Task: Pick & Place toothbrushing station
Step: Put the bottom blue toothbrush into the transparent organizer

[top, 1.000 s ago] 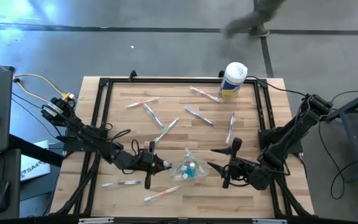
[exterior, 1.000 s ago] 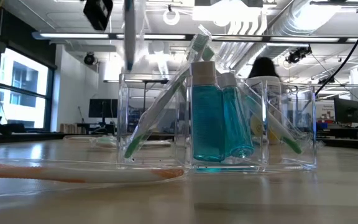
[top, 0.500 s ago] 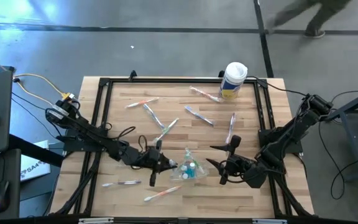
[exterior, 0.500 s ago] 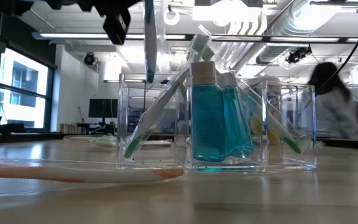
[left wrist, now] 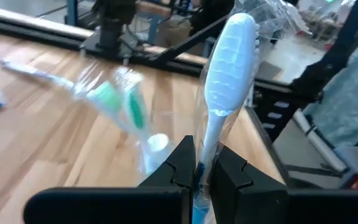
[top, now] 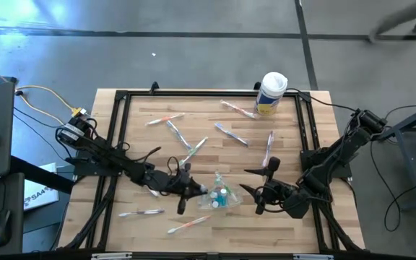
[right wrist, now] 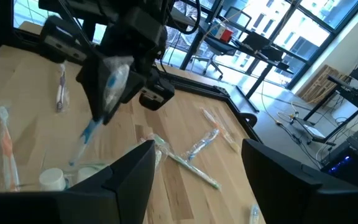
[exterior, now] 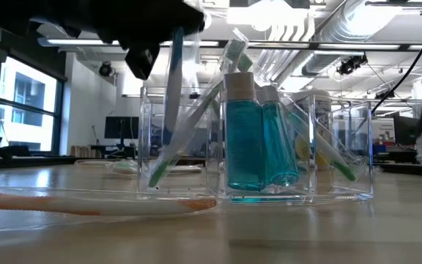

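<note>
The left end effector [top: 184, 189] pinches a wrapped toothbrush [left wrist: 225, 81] beside the clear cup [top: 219, 195]; the right end effector [top: 260, 191] is spread.

Right gripper [right wrist: 194, 180]: own two dark fingers spread wide. Beyond them, left gripper [right wrist: 114, 84] clamps a wrapped blue toothbrush [right wrist: 101, 102], held tilted above the clear cup [right wrist: 92, 169]. White bottle caps inside the cup. More wrapped brushes [right wrist: 194, 155] lie scattered on the wood table [right wrist: 185, 124].
</note>
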